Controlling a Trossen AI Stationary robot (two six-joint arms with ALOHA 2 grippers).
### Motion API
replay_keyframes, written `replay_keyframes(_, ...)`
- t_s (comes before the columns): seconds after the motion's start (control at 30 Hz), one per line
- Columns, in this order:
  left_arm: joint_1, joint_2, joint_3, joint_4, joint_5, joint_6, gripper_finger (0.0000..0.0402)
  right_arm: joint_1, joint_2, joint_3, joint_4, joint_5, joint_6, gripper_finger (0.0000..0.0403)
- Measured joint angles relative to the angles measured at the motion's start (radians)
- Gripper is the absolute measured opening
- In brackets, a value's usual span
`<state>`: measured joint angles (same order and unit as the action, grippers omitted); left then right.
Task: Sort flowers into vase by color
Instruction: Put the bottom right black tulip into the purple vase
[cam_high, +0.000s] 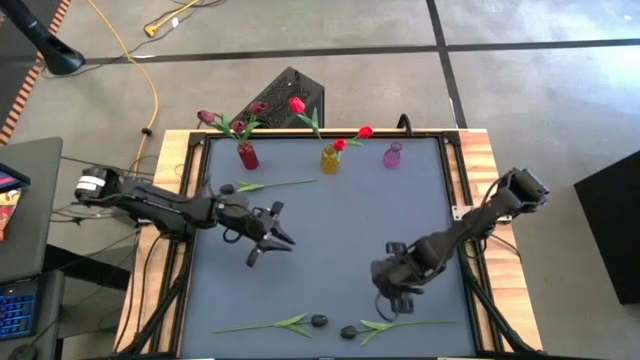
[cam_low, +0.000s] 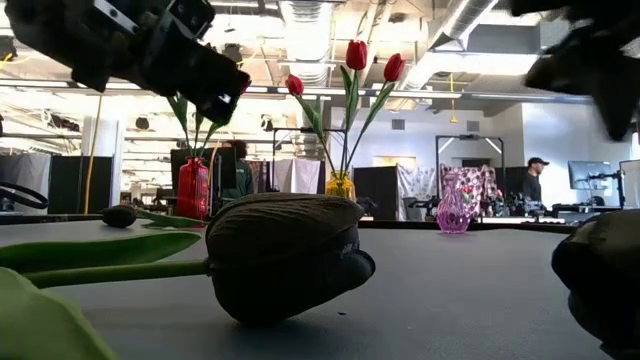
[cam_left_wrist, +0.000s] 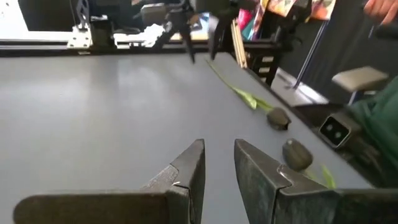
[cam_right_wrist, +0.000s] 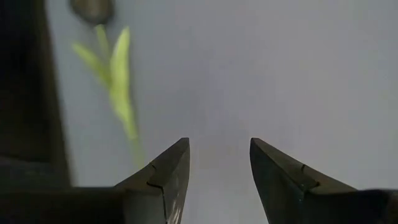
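Black tulips (cam_high: 318, 321) on desk (cam_high: 330, 230): light, floppy (grip mid-stem). Left tool (cam_high: 268, 238) and right tool (cam_high: 392, 300) both empty, parted.

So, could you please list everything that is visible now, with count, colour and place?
Small glass vases: three; red, yellow, purple; far edge of the mat.
Artificial tulips in vases: dark maroon ones in the red vase, bright red ones in the yellow vase; purple vase looks empty.
Black-headed tulips lying loose: three; one near the red vase, two at the near edge.
Grey mat: one, on the wooden table.
Left gripper: fingers slightly apart, holding nothing, mid-mat.
Right gripper: fingers open, above a near-edge tulip stem.
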<state>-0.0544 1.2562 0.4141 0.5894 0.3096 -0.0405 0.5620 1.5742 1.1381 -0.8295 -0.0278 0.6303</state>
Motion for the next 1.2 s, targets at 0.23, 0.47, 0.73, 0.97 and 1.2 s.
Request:
replay_keyframes(0.23, 0.000, 0.095, 0.044, -0.004, 0.000, 0.040, 0.0073, 0.131, 0.000, 0.000, 0.040, -0.054, 0.160, 0.0193)
replay_keyframes(0.47, 0.000, 0.139, 0.066, -0.002, 0.003, 0.029, 0.0073, 0.254, 0.002, 0.000, 0.055, 0.017, 0.227, 0.0193)
replay_keyframes(0.73, 0.000, 0.139, 0.067, -0.001, 0.005, 0.029, 0.0073, 0.328, 0.003, -0.002, 0.049, 0.137, 0.231, 0.0193)
replay_keyframes(0.97, -0.001, 0.139, 0.067, -0.008, 0.006, 0.046, 0.0073, 0.354, 0.109, -0.002, 0.083, 0.138, 0.221, 0.0193)
replay_keyframes(1.2, -0.001, 0.138, 0.067, -0.007, 0.006, 0.090, 0.0073, 0.352, 0.245, -0.002, 0.179, 0.075, 0.211, 0.0193)
